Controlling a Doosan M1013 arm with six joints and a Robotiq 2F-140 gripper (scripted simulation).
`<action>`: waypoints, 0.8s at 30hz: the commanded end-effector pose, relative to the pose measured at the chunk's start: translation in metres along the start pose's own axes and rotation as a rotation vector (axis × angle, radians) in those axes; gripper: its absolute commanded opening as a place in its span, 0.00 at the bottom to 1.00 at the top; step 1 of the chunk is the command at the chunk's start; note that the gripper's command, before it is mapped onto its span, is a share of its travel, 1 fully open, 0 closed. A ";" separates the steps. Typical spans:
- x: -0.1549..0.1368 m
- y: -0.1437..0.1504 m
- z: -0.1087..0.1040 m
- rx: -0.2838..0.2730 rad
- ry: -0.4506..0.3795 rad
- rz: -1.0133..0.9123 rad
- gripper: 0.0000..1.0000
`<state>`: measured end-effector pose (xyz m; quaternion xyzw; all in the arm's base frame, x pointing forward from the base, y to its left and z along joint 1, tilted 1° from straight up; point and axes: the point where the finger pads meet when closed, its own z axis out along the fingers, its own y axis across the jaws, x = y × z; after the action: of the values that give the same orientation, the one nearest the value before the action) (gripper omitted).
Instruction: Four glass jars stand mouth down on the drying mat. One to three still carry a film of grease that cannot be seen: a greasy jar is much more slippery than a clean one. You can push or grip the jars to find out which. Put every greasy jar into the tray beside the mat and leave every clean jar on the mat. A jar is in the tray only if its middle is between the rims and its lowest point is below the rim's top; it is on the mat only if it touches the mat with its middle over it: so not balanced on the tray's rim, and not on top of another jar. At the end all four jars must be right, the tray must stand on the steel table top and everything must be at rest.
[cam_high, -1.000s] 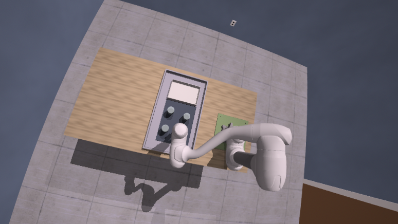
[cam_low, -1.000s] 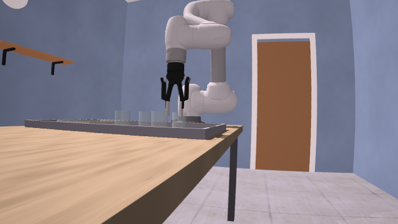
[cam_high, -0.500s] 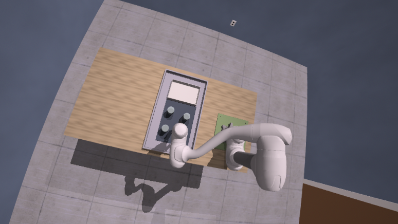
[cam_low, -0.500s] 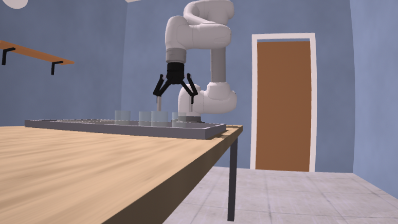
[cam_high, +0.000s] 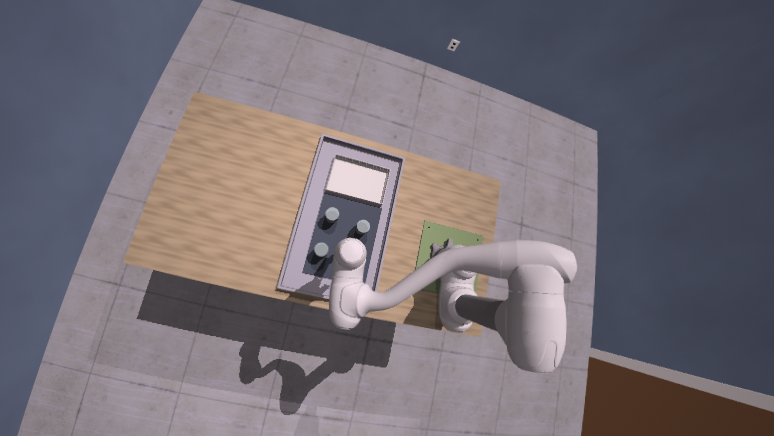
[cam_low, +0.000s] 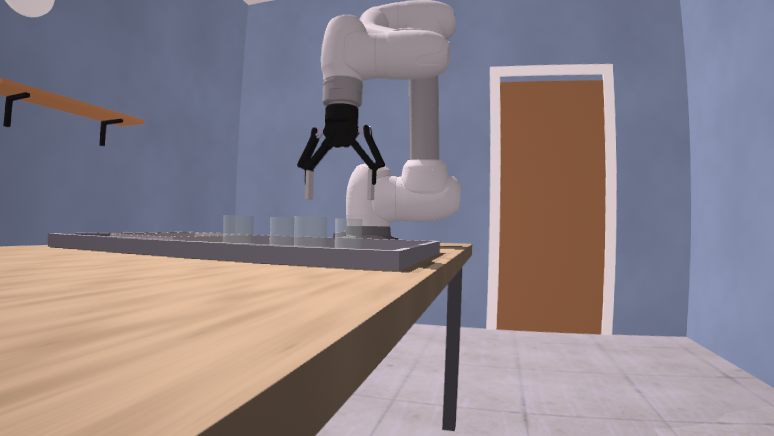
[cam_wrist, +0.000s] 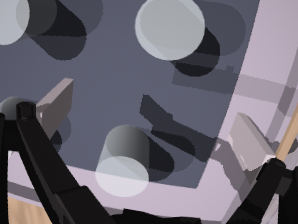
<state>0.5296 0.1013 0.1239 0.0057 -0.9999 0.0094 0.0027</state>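
Three upright jars (cam_high: 332, 214) (cam_high: 362, 226) (cam_high: 321, 249) stand on the dark drying mat (cam_high: 346, 210) (cam_wrist: 110, 75); the arm hides the fourth in that view. The exterior view shows four jars (cam_low: 238, 228) (cam_low: 281, 231) (cam_low: 310, 231) (cam_low: 348, 232). The wrist view shows jars at the top (cam_wrist: 170, 25) (cam_wrist: 10, 20), one at the bottom (cam_wrist: 122, 165) and one behind the left finger (cam_wrist: 10, 107). My gripper (cam_low: 340, 198) (cam_wrist: 154, 110) is wide open and empty, above the jar tops. The white tray (cam_high: 356, 181) beside the mat holds no jar.
The grey steel table top (cam_high: 315, 200) (cam_wrist: 260, 60) has a raised rim around tray and mat. It stands on a wooden table (cam_high: 232, 178) (cam_low: 162, 324). The arm's base is on a green plate (cam_high: 433, 230). A shelf (cam_low: 70, 102) is on the wall.
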 end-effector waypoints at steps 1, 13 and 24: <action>-0.004 0.000 -0.039 -0.003 -0.006 0.003 1.00; -0.026 -0.044 -0.039 -0.003 -0.006 0.003 1.00; -0.060 -0.110 -0.039 -0.003 -0.006 0.003 1.00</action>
<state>0.5752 0.0162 0.1628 0.0007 -1.0000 0.0094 -0.0010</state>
